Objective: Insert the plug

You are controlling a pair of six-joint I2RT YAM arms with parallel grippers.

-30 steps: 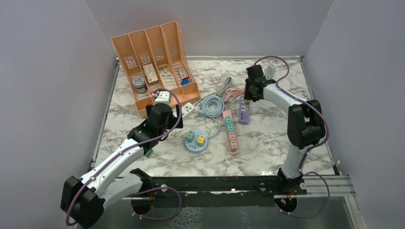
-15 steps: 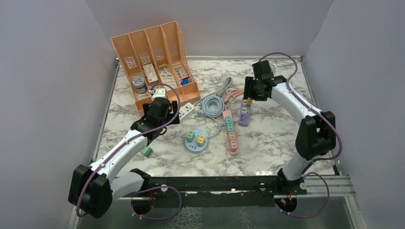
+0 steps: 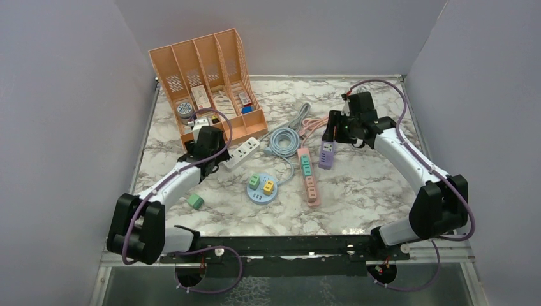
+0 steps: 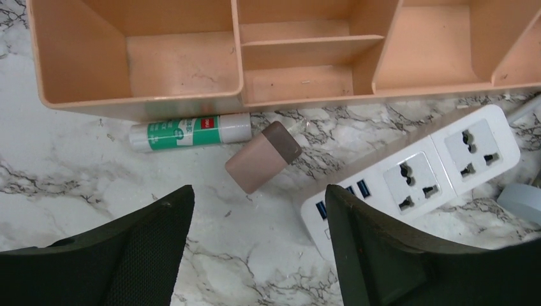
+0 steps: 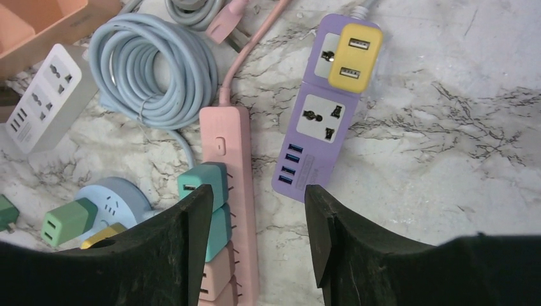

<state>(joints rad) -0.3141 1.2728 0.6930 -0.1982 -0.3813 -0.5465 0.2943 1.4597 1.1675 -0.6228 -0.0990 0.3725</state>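
We have brought the left gripper (image 4: 255, 194) over the brown plug (image 4: 263, 155), fingers wide to grasp it; the right gripper (image 5: 258, 191), parted and empty, has left the yellow plug (image 5: 355, 48) at 12 o'clock on the purple strip (image 5: 312, 137).

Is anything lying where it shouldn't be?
Yes: a glue stick lies on its side just outside the orange organizer, not inside it. A brown charger lies askew beside it.
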